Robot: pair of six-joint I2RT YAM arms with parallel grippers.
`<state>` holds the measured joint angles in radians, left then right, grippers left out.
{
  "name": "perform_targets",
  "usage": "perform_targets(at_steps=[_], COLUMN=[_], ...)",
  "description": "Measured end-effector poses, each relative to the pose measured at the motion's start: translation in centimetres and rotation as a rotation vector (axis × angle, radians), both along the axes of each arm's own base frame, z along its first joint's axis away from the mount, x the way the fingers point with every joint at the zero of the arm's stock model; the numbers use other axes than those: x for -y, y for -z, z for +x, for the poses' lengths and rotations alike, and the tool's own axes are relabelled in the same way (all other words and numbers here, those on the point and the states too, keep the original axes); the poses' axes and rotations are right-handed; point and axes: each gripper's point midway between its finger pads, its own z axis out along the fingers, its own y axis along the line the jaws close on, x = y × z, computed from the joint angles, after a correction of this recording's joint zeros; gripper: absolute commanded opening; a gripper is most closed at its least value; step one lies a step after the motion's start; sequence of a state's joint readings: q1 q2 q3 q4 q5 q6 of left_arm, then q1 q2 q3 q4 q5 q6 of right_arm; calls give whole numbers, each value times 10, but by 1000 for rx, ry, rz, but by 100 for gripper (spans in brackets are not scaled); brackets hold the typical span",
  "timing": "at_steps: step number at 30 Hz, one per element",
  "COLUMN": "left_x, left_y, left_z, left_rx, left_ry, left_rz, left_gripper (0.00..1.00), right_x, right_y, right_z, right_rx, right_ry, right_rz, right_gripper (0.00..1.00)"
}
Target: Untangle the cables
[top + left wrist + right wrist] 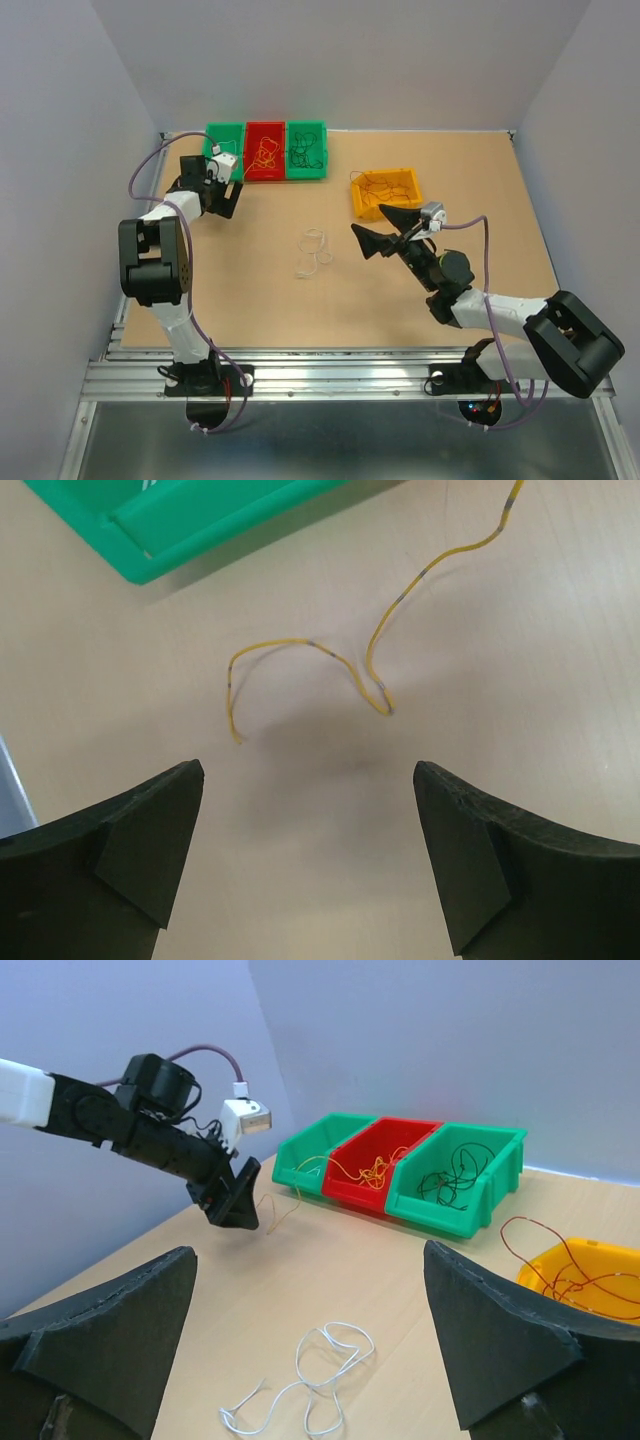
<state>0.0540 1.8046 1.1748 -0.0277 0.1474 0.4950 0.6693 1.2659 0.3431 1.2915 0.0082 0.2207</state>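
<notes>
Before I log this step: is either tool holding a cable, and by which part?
Nothing is held: left tool and right tool stand open, empty; yellow cable and white cable lie on the table.

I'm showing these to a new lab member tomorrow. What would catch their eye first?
The bright row of green, red and green bins at the far left of the table, and a yellow bin to its right holding reddish cables. Next, a white cable lying loose mid-table. Both pincers stand wide open and empty: the left pincer over a thin yellow cable, the right pincer facing the white one.
</notes>
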Motion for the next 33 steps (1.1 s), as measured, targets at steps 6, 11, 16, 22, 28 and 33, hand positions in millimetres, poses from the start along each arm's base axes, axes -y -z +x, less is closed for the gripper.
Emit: perform_targets(at_steps=[6,11,16,22,28,33], left_x=[6,9,7,8,11,16], left_y=[10,6,15,32,37,40], left_z=[12,21,32,34,30,25], left_rx=[-16,1,-8,-61,-91,-113], left_ry=[29,42,37,40,49,68], left_rz=[-26,-36,-33,-42,-57,-79], left_gripper=[99,99,99,77,44,17], right_x=[3,3,3,3,3,3], right_y=[-8,-9,-9,-9,-9,-8], right_z=[-2,-2,-2,-2,-2,-2], right_rx=[22,24,24,23,23,20], right_ry=[7,7,6,7,6,6], right_rz=[10,12,12,12,11,9], right_gripper=[100,100,100,100,100,100])
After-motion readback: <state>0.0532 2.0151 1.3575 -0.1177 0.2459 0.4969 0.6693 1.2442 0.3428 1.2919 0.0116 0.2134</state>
